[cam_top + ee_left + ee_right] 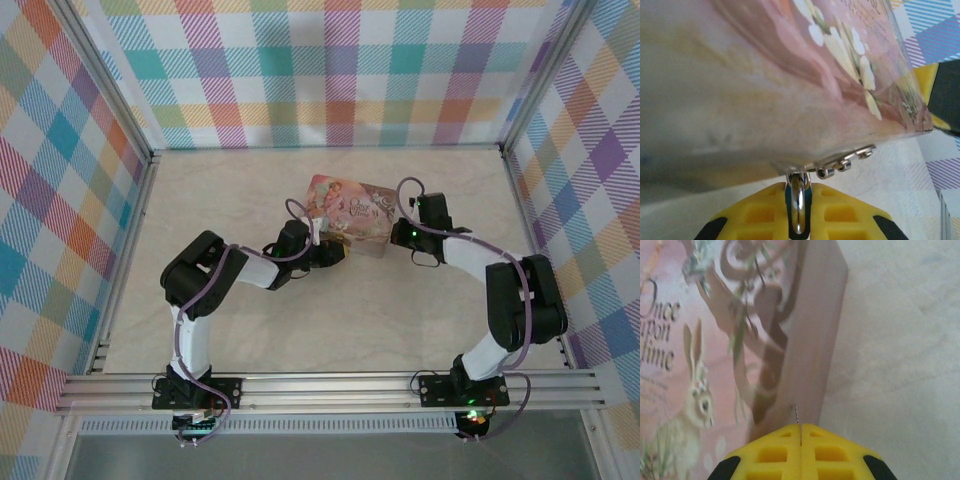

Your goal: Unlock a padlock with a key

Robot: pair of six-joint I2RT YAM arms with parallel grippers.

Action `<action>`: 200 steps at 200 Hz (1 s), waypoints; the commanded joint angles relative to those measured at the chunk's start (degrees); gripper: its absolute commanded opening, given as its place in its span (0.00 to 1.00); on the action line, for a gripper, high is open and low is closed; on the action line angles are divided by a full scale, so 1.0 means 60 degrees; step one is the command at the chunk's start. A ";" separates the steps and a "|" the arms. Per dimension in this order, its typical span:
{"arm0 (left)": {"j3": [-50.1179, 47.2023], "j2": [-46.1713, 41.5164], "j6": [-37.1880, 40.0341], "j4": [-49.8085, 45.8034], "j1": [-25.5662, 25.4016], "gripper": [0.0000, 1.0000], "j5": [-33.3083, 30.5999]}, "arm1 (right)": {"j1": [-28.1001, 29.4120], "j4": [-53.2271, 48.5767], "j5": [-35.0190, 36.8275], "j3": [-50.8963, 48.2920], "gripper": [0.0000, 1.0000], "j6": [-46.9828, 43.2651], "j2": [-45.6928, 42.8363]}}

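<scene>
I saw one pink storybook box, shut, contents hidden. At its clasp my left claw pinched one metal loop; my right claw sat closed beside it.

A pale, marbled beige table is carrying everything here, its surface running back from an aluminium rail along the near edge. One thing is lying directly on it: a pink, picture-printed box, sitting flat near the middle and toward the back, its printed face turning up and showing a rabbit, flowers and lettering
</scene>
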 commanded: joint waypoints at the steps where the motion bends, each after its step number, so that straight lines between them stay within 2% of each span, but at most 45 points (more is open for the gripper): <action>1: -0.0198 -0.0084 0.0173 -0.1804 0.0026 0.08 0.0668 | 0.0046 -0.0022 0.0036 0.0680 0.00 -0.0220 0.0394; 44: -0.0527 -0.0098 0.0022 -0.1755 0.0011 0.12 0.0756 | 0.0047 -0.0108 -0.0179 0.1533 0.00 -0.0257 0.1103; 95: -0.0753 -0.0250 -0.0205 -0.1197 0.0084 0.19 -0.0325 | 0.0091 0.0029 -0.0459 0.1516 0.00 -0.0126 0.1149; 200: -0.0929 -0.0524 -0.0080 -0.1746 0.0260 0.16 -0.0505 | 0.0106 0.0064 -0.0396 0.1963 0.00 -0.0191 0.1474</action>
